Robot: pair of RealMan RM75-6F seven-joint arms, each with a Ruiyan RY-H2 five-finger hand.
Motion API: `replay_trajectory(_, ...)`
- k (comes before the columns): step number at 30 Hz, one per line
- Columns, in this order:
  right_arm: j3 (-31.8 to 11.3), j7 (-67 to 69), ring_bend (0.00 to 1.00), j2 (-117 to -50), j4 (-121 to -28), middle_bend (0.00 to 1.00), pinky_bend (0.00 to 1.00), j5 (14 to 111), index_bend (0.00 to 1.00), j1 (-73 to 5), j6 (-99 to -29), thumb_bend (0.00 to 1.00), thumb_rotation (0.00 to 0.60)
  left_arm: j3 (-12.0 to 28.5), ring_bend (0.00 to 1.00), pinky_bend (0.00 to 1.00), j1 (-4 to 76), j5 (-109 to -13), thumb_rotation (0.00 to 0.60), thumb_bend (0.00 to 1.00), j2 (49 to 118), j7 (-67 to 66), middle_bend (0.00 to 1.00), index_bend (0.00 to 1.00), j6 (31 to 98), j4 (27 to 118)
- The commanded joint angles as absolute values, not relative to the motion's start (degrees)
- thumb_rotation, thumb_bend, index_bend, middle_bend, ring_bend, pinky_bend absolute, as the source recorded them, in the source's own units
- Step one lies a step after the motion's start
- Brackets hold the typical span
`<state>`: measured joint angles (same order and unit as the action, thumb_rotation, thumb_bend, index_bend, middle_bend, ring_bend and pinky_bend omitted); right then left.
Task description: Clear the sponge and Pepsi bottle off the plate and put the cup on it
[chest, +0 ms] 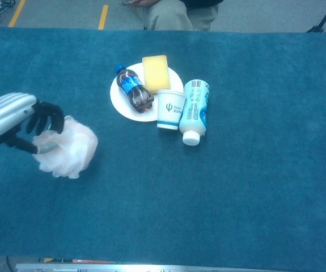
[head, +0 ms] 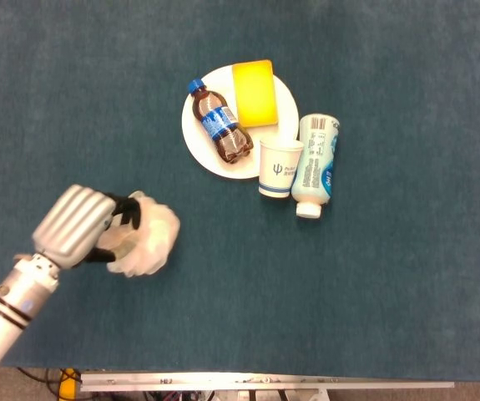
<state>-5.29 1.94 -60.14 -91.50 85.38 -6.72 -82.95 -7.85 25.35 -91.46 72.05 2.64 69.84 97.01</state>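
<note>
Head and chest views, read left to right. At far left the left hand [head: 77, 225] grips a pale mesh bath puff [head: 148, 238], its dark fingers [chest: 43, 122] curled into the near-left side of the puff. The puff appears in the chest view to hang just above or lightly upon the blue tablecloth [head: 373, 292]; which of the two cannot be told. This object belongs to neither step of the task, so the hold probably serves only to keep it well apart from the work area.

At centre lies the white plate [head: 202, 146]. On it rest the Pepsi bottle [head: 219, 124], lying on its side along the left half with its blue cap pointing far-left, and the yellow sponge [head: 254, 93], flat on the far-right portion and overhanging the far rim. Both remain uncleared.

Touching the plate's near-right rim lies the paper cup [head: 280, 167], on its side with its mouth toward the far edge, not yet on the plate. Just right of the cup a white lotion bottle [head: 316, 163] lies on its side, cap toward the near edge.

The right hand appears in neither view.
</note>
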Motion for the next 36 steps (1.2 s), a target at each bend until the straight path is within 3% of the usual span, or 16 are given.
replay_trajectory(1,-5.2,1.8,0.26,-60.2,-91.6,0.40,0.28,85.6,0.33,-6.9,-82.7,0.06,0.600,-8.8,0.64,0.68,24.6,-90.8,0.600,0.31,70.7,2.1,0.61,0.54,68.9,97.7)
replay_trajectory(4,-5.0,1.6,0.26,-60.3,-91.7,0.40,0.28,86.2,0.33,-7.2,-82.5,0.06,0.600,-9.2,0.62,0.68,24.4,-89.6,0.600,0.31,69.7,0.6,0.58,0.52,67.1,97.9)
replay_trajectory(7,-4.8,1.1,0.26,-60.1,-92.0,0.40,0.28,87.0,0.33,-7.6,-82.2,0.06,0.600,-9.5,0.43,0.63,24.8,-87.4,0.600,0.30,68.1,-1.3,0.43,0.36,64.1,99.4)
replay_trajectory(10,-4.5,0.5,0.26,-59.8,-92.5,0.40,0.28,88.2,0.33,-8.3,-81.7,0.06,0.600,-9.3,0.13,0.36,25.5,-85.1,0.600,0.30,66.3,-3.6,0.20,0.12,61.7,101.7)
replay_trajectory(13,-4.3,-0.7,0.26,-59.3,-93.3,0.40,0.28,89.8,0.33,-9.6,-80.4,0.06,0.600,-8.7,0.02,0.24,25.4,-84.0,0.600,0.30,65.3,-4.7,0.11,0.03,61.4,103.2)
replay_trajectory(17,-4.2,-1.3,0.26,-58.5,-94.6,0.40,0.28,91.8,0.33,-12.3,-77.5,0.06,0.600,-7.9,0.00,0.20,24.7,-83.3,0.600,0.30,64.3,-4.8,0.07,0.00,62.5,104.2)
replay_trajectory(28,-5.4,-6.8,0.26,-58.6,-95.5,0.40,0.28,95.7,0.31,-23.4,-64.8,0.04,0.600,-5.9,0.00,0.19,20.5,-86.2,0.600,0.30,60.3,-3.8,0.06,0.00,71.3,106.7)
replay_trajectory(36,-6.9,-12.1,0.22,-62.4,-94.8,0.34,0.30,95.2,0.23,-31.1,-56.2,0.00,0.600,-5.8,0.00,0.19,17.5,-87.8,0.600,0.30,57.9,-3.0,0.06,0.00,75.2,107.7)
